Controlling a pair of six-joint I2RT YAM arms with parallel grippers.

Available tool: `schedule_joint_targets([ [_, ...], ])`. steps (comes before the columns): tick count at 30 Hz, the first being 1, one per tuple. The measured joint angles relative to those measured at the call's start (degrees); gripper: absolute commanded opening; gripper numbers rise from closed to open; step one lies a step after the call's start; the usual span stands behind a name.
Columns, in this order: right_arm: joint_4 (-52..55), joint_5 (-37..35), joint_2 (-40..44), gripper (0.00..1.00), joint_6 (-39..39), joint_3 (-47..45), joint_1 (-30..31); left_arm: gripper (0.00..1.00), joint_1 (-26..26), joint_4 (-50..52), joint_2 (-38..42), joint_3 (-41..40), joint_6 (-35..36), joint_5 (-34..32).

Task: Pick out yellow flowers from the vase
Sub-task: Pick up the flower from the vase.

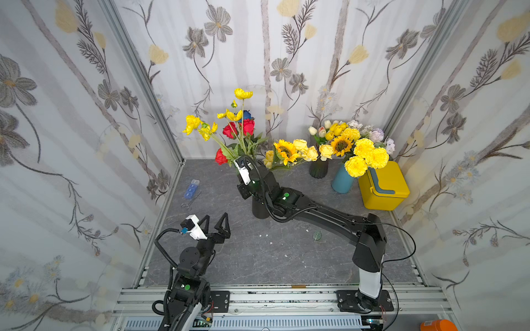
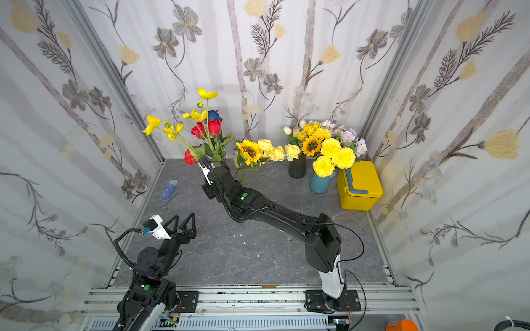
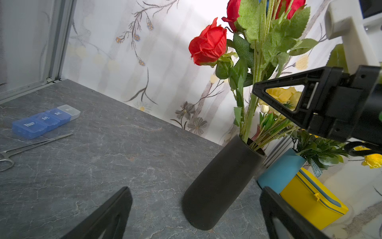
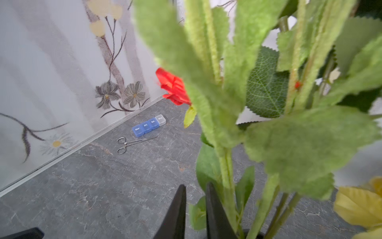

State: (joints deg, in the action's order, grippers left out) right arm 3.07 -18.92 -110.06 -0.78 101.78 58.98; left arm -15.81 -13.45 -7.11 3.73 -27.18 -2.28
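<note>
Right wrist view looks along the right end effector (image 4: 196, 184), whose two dark fingers stand close together with only a slim gap, pushed in among fuzzy green stems and leaves; whether a stem is pinched between them cannot be told. In both top views that arm reaches across the grey tabletop (image 1: 258, 258) into the foliage above the black vase (image 1: 259, 210). The yellow flowers (image 1: 243, 93) there are poppy-like blooms rising high on long stems, mixed with red roses (image 1: 231, 130) and one blue rose (image 1: 246, 114); a sunflower with pale yellow roses (image 1: 285, 150) leans out sideways. More yellow blooms, carnations (image 1: 364, 156) among them, fill a blue vase (image 1: 342, 180) beside a dark ribbed vase (image 1: 318, 169) and a yellow box (image 1: 384, 186). The left end effector (image 1: 216, 215) hovers above the tabletop, fingers spread wide and holding nothing, well apart from the black vase. A blue pill organiser (image 3: 43, 122) lies just beside steel scissors (image 3: 31, 147).
</note>
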Motion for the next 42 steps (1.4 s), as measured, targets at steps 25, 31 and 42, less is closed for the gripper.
schedule_joint_targets([
  [25, 0.3, -6.6, -0.7, 0.24, 0.9, -0.7, -0.4, 1.0, 0.0, 0.0, 0.2, -0.2, 0.0, 0.0],
  [31, 0.4, -8.0, -1.5, 0.2, 1.3, -0.2, -0.5, 1.0, 0.0, -0.1, 0.2, -0.6, 0.0, 0.0],
  [42, 1.1, -8.5, -3.1, 0.08, 1.5, 1.7, -0.8, 1.0, 0.0, -0.4, -0.3, -0.7, 0.0, 0.0],
])
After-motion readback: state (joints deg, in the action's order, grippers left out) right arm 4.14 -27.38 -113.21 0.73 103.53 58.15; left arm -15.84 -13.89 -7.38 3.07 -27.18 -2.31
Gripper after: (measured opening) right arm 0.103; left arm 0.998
